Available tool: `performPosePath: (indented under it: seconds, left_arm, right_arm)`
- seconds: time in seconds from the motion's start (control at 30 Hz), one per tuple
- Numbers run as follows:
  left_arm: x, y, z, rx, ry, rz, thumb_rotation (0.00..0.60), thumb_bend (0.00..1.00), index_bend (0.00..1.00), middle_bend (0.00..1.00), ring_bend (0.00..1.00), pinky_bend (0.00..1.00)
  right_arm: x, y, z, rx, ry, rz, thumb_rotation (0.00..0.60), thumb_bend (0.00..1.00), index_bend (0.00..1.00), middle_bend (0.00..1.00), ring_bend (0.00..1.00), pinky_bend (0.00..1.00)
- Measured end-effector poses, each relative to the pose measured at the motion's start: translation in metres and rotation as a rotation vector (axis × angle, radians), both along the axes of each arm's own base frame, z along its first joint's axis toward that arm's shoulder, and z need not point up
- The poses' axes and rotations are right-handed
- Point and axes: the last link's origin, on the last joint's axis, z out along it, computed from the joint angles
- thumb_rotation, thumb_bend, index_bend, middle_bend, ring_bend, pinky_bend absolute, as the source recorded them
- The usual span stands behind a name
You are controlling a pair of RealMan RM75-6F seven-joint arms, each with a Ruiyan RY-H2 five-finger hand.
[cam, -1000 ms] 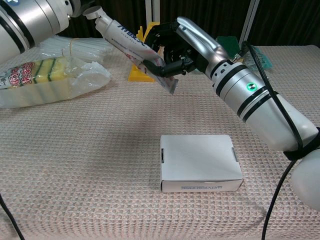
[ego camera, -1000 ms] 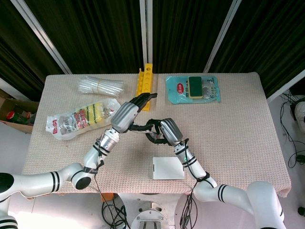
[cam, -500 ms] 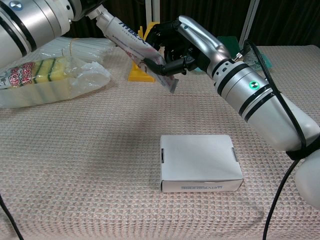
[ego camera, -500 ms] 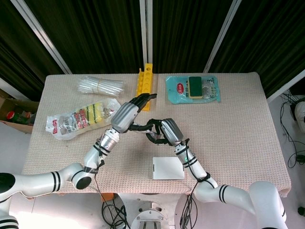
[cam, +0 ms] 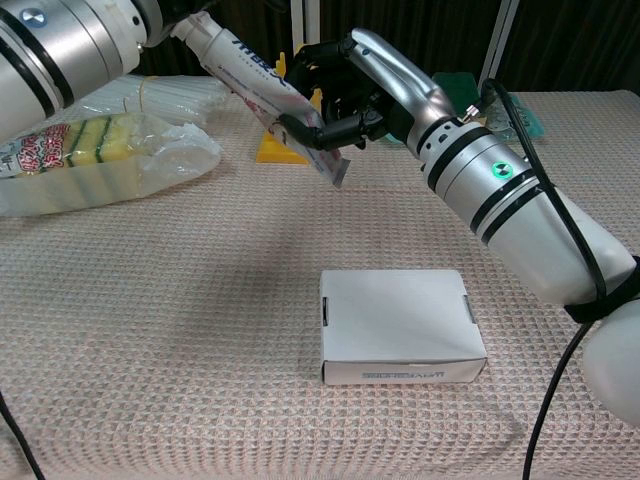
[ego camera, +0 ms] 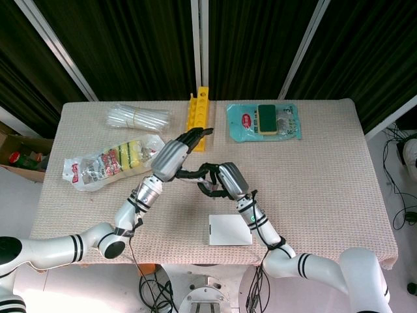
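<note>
Two hands (cam: 345,95) on lettered white tube (cam: 262,95)

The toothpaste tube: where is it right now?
In the chest view the toothpaste tube hangs above the table, upper left of centre, held between the left hand and right hand, before the yellow rack.

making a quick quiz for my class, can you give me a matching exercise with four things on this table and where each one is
Things:
1. toothpaste tube
2. white box
3. yellow block
4. sponge pack

Places:
A. flat on the cloth near the front edge
B. far edge, middle of the table
C. held in the air between the left hand and right hand
D. left side of the table

Pairs: 1-C, 2-A, 3-B, 4-D
</note>
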Motion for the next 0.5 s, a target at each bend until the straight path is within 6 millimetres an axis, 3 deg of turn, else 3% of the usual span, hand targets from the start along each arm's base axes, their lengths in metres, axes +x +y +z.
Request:
performPosePath:
  seconds: [0.5]
  left_arm:
    - [0.0026,-0.0030,-0.0033,-0.045,-0.118,0.025,0.000,0.00,0.07,0.14,0.08,0.20]
  right_arm:
    - [0.0055,0.0005,-0.0020,-0.012,-0.026,-0.001,0.600,0.61,1.00,0.85,0.73,0.87]
